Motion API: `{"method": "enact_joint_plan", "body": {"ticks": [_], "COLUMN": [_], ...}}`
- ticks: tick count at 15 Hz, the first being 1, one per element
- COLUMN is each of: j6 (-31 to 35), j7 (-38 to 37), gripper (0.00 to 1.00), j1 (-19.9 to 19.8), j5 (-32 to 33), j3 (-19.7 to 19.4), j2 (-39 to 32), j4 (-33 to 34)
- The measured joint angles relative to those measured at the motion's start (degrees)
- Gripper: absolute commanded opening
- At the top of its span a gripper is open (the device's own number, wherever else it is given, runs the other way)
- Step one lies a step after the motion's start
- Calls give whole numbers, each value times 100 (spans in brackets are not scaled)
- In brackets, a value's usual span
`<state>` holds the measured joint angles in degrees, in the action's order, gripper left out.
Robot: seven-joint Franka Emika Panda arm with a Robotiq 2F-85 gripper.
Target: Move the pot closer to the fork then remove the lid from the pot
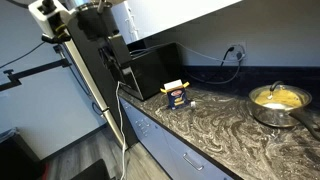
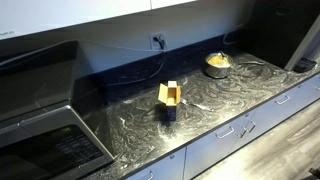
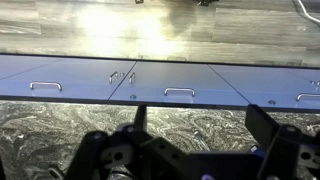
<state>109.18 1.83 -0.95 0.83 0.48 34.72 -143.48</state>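
The pot (image 1: 278, 100) is a small shiny steel saucepan with a yellow inside, standing at the far end of the marbled counter in both exterior views (image 2: 218, 64). Its thin dark handle points along the counter. The clear lid (image 1: 277, 93) seems to lie on it, with a small knob on top. A thin pale streak (image 2: 200, 103) beside the yellow box is the fork. My gripper (image 3: 200, 115) is open and empty, above the floor in front of the counter and far from the pot. In an exterior view it (image 1: 113, 62) hangs by the black appliance.
A black box-shaped appliance (image 1: 152, 66) (image 2: 40, 140) stands at the robot's end of the counter (image 2: 130, 120). A small yellow and blue box (image 1: 177, 93) (image 2: 170, 98) stands mid-counter. A cable runs to a wall socket (image 1: 236, 48). Grey drawers with handles (image 3: 178, 92) lie below.
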Motion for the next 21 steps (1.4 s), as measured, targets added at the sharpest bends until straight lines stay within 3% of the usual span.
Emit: {"method": "enact_joint_plan", "body": {"ticks": [13, 18, 21], "j6": [47, 559, 1021], "j7": [-2, -250, -884], "gripper": [100, 100, 100], "j1": [-2, -75, -249], "j5": [10, 8, -2], "j3": [0, -39, -49], "j2": [-2, -114, -388], "j4": [1, 85, 254]}}
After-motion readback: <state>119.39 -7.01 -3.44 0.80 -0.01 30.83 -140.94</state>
